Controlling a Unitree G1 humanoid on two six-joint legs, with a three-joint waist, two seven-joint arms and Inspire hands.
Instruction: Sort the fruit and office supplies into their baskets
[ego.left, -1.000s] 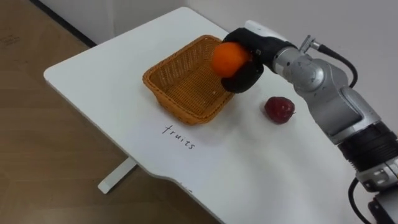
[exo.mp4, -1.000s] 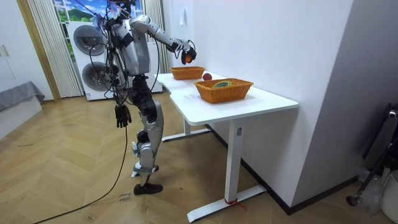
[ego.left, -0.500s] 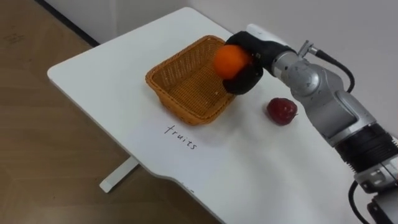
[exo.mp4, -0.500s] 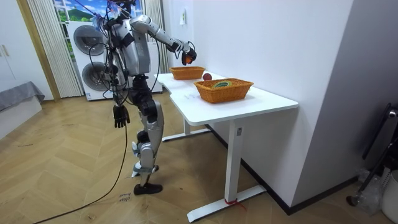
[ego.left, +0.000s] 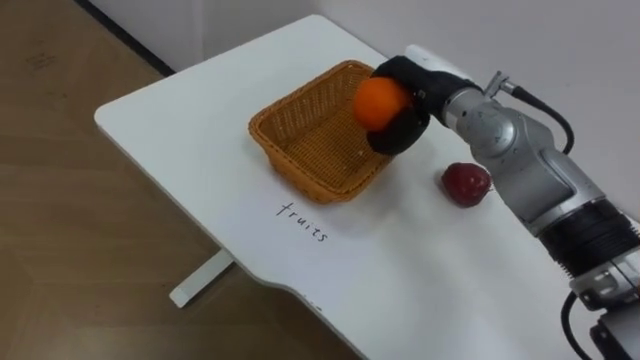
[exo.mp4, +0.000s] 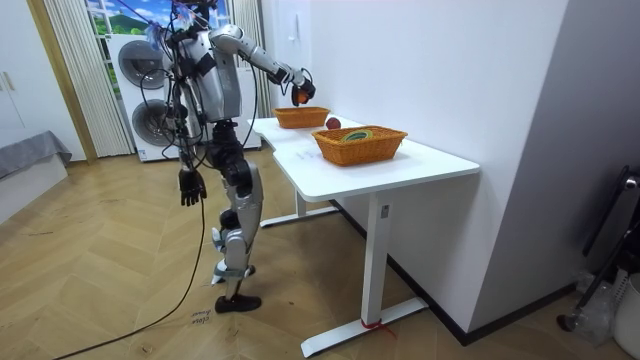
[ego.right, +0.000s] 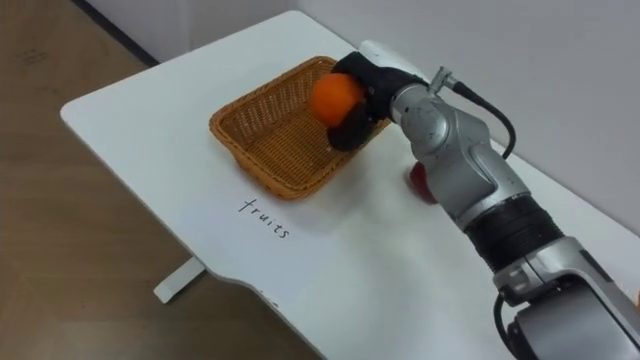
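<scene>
Right hand (ego.left: 407, 128) grasping orange (ego.left: 380, 102) above basket (ego.left: 305, 168) rim at 3 o'clock; apple (ego.left: 466, 184) beyond at 3; bare table (ego.left: 180, 125) toward 9.

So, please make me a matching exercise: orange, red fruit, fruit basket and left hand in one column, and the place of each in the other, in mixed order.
Column one
1. orange
2. red fruit
3. fruit basket
4. left hand

Column two
A. lies on the table, right of the fruit basket
B. hangs at the robot's side
C. held in the right hand, over the fruit basket's rim
D. stands just beyond the handwritten word

Pairs: 1-C, 2-A, 3-D, 4-B
</scene>
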